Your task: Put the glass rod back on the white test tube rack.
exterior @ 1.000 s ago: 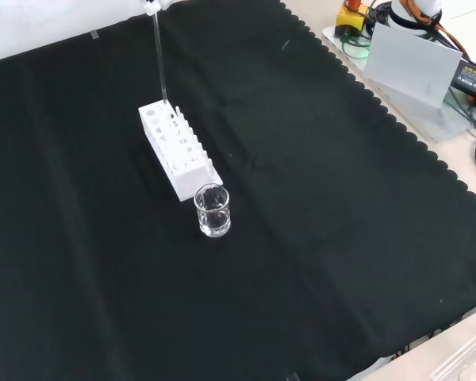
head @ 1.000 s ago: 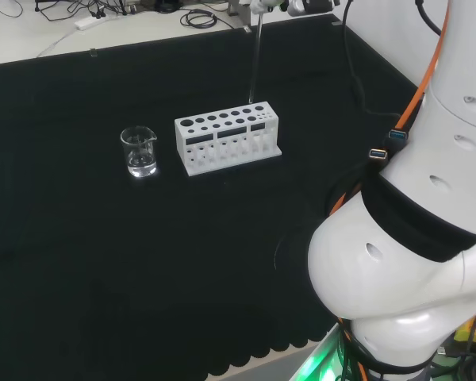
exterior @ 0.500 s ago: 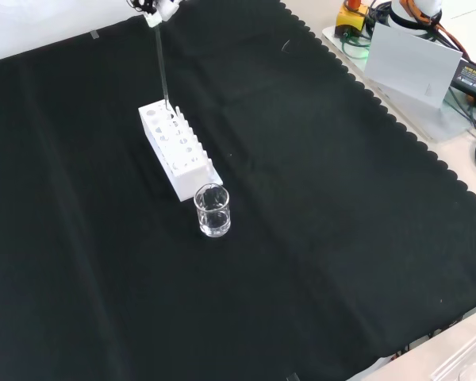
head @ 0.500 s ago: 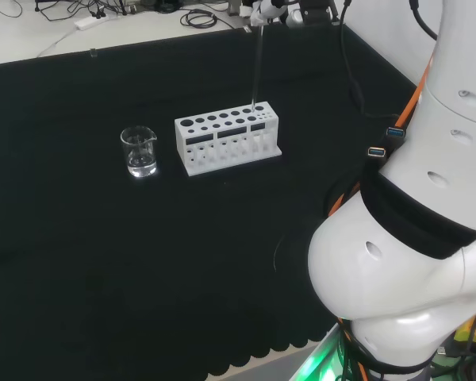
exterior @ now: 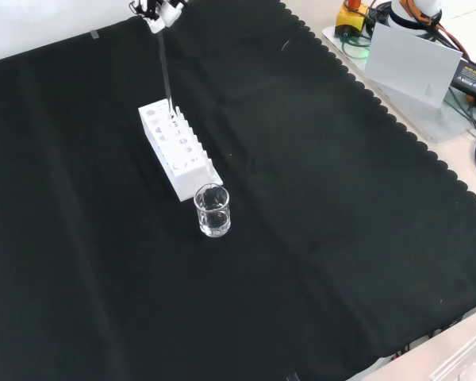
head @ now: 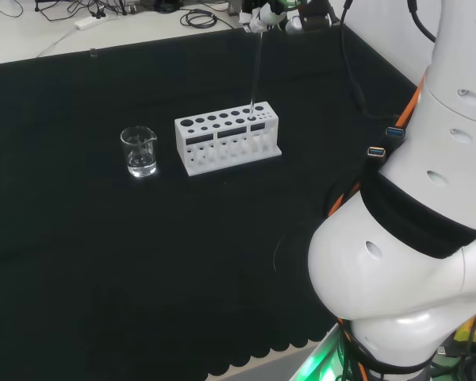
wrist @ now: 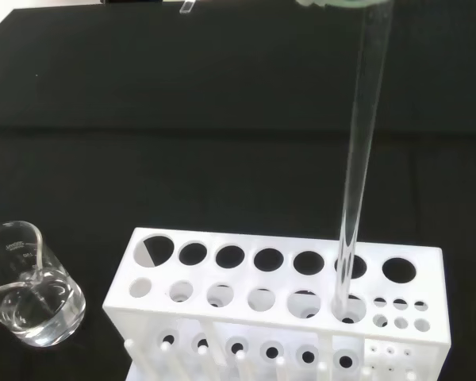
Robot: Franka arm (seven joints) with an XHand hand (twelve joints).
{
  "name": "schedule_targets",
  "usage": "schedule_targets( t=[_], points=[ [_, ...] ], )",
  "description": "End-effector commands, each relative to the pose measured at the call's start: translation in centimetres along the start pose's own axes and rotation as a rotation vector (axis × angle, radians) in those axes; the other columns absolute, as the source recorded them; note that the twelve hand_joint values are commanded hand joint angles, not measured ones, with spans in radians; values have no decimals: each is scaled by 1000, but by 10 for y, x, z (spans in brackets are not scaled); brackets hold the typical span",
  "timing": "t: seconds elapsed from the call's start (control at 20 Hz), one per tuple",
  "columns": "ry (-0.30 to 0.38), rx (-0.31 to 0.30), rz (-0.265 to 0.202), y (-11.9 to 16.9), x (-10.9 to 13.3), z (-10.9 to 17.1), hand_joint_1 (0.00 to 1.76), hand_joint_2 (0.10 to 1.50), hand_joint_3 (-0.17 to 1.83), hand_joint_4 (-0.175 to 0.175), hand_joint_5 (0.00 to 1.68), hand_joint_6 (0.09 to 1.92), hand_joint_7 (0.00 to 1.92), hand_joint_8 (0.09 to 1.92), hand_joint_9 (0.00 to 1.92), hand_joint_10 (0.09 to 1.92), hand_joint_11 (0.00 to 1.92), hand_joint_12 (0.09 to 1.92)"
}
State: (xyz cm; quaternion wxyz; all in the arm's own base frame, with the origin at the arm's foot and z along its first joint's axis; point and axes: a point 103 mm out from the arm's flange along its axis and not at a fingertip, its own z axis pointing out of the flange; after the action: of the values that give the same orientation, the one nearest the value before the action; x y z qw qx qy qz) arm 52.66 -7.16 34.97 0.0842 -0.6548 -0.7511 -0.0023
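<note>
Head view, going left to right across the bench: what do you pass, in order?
Beaker → white test tube rack → glass rod, standing in the rack's right end with the hand pinching its top → the arm's own white links.

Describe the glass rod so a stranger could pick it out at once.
On the black cloth stands a white test tube rack beside a small beaker. Rising from it, the glass rod is the one thin, clear, near-upright stick, its top pinched by the robot hand.
</note>
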Motion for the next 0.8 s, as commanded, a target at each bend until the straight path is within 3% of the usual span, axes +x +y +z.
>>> schedule_targets(
  t=[0.05, 0.8],
  points=[
    [-15, 10, 12, 6, 4, -1, 1401, 1068, 0, -175, 1103, 429, 967, 1047, 1115, 1142, 1530, 596],
    [1, 25, 19, 7, -5, 9, 1401, 1068, 0, -175, 1105, 427, 966, 1048, 1116, 1141, 1531, 593]
  ],
)
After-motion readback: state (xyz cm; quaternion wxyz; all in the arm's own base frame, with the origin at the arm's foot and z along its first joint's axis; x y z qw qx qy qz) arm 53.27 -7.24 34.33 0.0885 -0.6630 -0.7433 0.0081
